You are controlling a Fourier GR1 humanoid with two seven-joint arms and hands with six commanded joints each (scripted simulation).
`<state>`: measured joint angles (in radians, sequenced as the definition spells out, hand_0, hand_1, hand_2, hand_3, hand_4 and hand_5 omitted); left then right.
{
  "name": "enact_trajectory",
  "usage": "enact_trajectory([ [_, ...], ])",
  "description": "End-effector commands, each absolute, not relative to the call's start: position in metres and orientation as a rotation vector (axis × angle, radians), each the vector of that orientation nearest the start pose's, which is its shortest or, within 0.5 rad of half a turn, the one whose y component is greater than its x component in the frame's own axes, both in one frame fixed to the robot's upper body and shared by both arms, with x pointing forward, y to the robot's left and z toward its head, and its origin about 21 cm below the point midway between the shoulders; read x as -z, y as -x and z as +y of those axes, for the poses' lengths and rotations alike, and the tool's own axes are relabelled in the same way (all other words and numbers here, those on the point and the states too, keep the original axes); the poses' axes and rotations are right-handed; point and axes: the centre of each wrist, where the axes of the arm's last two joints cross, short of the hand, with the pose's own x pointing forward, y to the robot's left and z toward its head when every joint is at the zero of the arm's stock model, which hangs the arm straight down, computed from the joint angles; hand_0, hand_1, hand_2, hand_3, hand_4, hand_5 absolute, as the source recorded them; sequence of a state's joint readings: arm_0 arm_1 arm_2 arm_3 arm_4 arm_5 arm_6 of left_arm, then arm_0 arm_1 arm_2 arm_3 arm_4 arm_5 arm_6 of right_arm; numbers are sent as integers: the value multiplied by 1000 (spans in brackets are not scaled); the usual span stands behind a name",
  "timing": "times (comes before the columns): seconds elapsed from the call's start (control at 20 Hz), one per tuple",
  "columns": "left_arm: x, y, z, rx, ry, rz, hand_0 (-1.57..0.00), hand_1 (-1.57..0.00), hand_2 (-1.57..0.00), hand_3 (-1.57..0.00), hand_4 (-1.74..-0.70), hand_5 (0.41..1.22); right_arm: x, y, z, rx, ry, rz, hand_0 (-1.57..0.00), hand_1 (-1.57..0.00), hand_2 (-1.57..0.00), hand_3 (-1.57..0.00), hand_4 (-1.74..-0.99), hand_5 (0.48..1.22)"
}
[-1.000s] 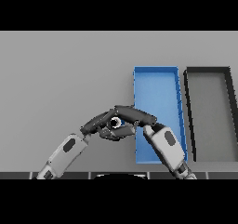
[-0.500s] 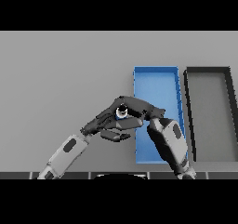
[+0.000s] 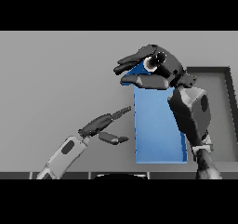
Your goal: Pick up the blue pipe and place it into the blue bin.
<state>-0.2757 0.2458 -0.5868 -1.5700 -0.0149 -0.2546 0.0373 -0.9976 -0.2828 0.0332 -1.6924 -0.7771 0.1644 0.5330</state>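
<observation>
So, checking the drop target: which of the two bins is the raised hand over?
The blue bin, left of the black bin; the right hand hangs over its far end.

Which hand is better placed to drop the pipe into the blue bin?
The right hand: it is raised over the far end of the blue rectangular bin, fingers curled round something. The left hand hangs open beside the bin, holding nothing.

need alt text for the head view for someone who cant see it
The robot's right hand, fingers curled round a small pipe, is raised over the far end of the blue bin. The left hand hangs open over the grey table beside the bin, with a dark bin further right.
</observation>
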Motion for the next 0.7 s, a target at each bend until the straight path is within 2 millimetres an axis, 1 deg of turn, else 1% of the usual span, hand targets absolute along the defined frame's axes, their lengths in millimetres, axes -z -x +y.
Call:
enact_trajectory([
  [0.0, -43, -260, 126, 1010, 439, -1535, 1, 1, 1, 1, -906, 492, -330, -325, -151, -629, -807, -1886, -1571, -1571, -1571, -1571, -1732, 1117],
  [0.05, -43, -259, 128, 1007, 447, -1538, 1, 1, 1, 1, -907, 491, -333, -336, -160, -569, -736, -1886, -1571, -1571, -1571, -1571, -1734, 1127],
  [0.1, -42, -257, 123, 1003, 445, -1530, 1, 1, 1, 1, -907, 491, -333, -343, -169, -525, -694, -1866, -1571, -1571, -1571, -1571, -1735, 1131],
  [0.2, -43, -263, 128, 986, 439, -1531, 1, 1, 1, 1, -911, 487, -317, -362, -190, -474, -557, -1818, -1571, -1571, -1571, -1571, -1737, 1135],
  [0.25, -41, -260, 126, 985, 442, -1521, 1, 1, 1, 1, -910, 487, -305, -370, -200, -411, -522, -1783, -1571, -1571, -1571, -1571, -1738, 1129],
  [0.3, -39, -259, 127, 983, 442, -1523, 1, 1, 1, 1, -906, 489, -295, -372, -208, -387, -498, -1741, -1571, -1571, -1571, -1571, -1739, 1124],
  [0.35, -38, -259, 127, 984, 435, -1513, 1, 1, 1, 1, -902, 489, -281, -376, -217, -342, -470, -1711, -1571, -1571, -1571, -1571, -1739, 1120],
  [0.45, -42, -263, 128, 988, 429, -1527, 1, 1, 1, 1, -893, 487, -251, -382, -231, -301, -415, -1619, -1571, -1571, -1571, -1571, -1740, 1121],
  [0.55, -42, -263, 129, 981, 432, -1511, 1, 1, 1, 1, -893, 478, -229, -376, -237, -270, -362, -1542, -1571, -1571, -1571, -1571, -1740, 1121],
  [0.6, -41, -263, 128, 986, 425, -1500, 1, 1, 1, 1, -890, 474, -219, -375, -235, -251, -344, -1499, -1571, -1571, -1571, -1571, -1740, 1120],
  [0.65, -43, -262, 127, 982, 435, -1510, 1, 1, 1, 1, -888, 473, -204, -372, -240, -220, -331, -1458, -1571, -1571, -1571, -1571, -1741, 1120],
])
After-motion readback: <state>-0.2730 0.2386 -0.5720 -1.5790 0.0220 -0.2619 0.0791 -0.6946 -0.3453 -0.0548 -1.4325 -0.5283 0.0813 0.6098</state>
